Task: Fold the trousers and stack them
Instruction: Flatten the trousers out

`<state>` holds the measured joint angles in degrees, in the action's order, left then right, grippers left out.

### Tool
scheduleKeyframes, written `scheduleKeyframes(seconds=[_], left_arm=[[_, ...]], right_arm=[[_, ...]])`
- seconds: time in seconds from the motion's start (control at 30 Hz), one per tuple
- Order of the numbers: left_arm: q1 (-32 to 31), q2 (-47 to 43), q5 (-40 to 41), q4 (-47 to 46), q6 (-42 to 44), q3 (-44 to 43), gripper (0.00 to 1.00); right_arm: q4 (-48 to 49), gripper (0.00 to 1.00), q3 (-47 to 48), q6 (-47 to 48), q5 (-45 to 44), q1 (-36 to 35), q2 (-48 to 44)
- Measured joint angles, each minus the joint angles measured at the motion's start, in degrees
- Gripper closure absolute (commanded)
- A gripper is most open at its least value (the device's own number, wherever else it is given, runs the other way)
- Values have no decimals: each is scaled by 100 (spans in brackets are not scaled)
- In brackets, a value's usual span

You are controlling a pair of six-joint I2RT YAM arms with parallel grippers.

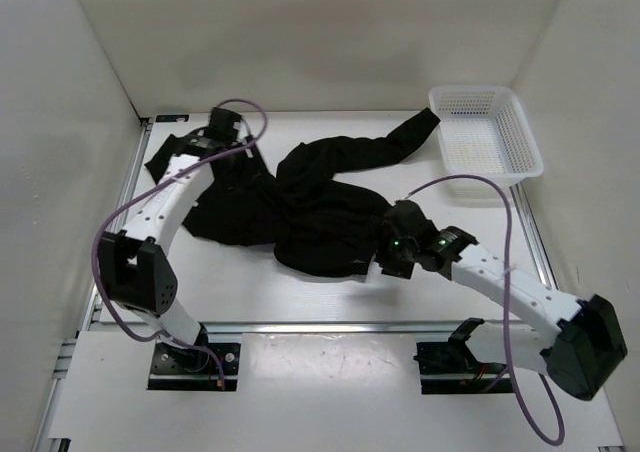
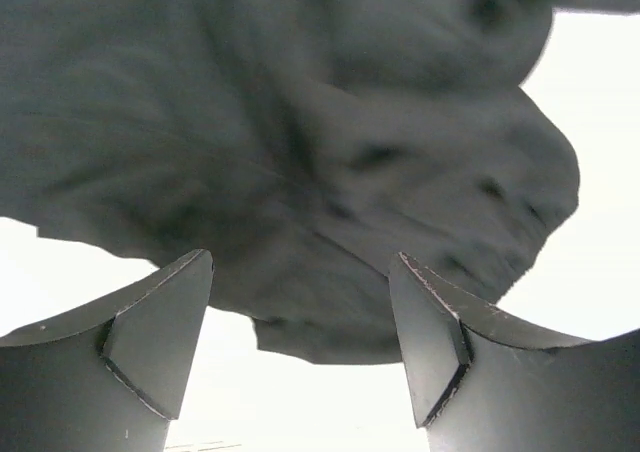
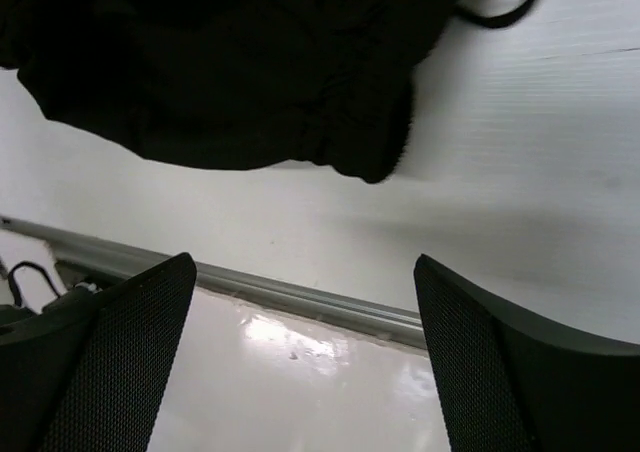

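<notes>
From my end this is a lab robot cell, not a home. Plain white panel walls box in a white worktop. An aluminium rail runs along the near edge. The left arm and right arm are bolted down on black base plates, with purple cables looping loose. A white mesh basket and the black trousers are the only household-looking items.

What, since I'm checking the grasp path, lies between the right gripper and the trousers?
Nothing visible: the open right gripper faces the trousers edge, with only table surface showing between them.
</notes>
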<state>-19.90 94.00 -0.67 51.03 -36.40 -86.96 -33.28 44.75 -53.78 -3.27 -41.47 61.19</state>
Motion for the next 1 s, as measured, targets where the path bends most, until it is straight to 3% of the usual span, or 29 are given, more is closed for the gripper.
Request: scheduleKeyframes(seconds=[0.07, 0.23, 0.4, 0.5, 0.53, 0.6, 0.73, 1.0], left_arm=[[531, -186, 118, 94, 48, 184, 18], [1858, -745, 129, 149, 212, 1062, 18], [2448, -914, -138, 125, 299, 1722, 18], [2660, -909, -341, 111, 328, 1947, 18], [2726, -911, -409, 96, 345, 1982, 18], [2828, -911, -501, 79, 382, 1998, 18], [3010, -938, -629, 4, 474, 1998, 18], [3117, -964, -756, -28, 592, 1991, 18]], right_arm=[[334, 6, -39, -155, 284, -92, 376], [1342, 17, -684, -610, 837, -15, 920], [1799, 31, -894, -861, 977, 133, 1410], [2079, 63, -859, -894, 946, 197, 1718], [2144, 86, -839, -918, 946, 238, 1840], [2166, 100, -789, -911, 909, 361, 2037], [1937, 100, -791, -822, 671, 796, 1797], [535, 100, -999, 122, -11, 2586, -970]])
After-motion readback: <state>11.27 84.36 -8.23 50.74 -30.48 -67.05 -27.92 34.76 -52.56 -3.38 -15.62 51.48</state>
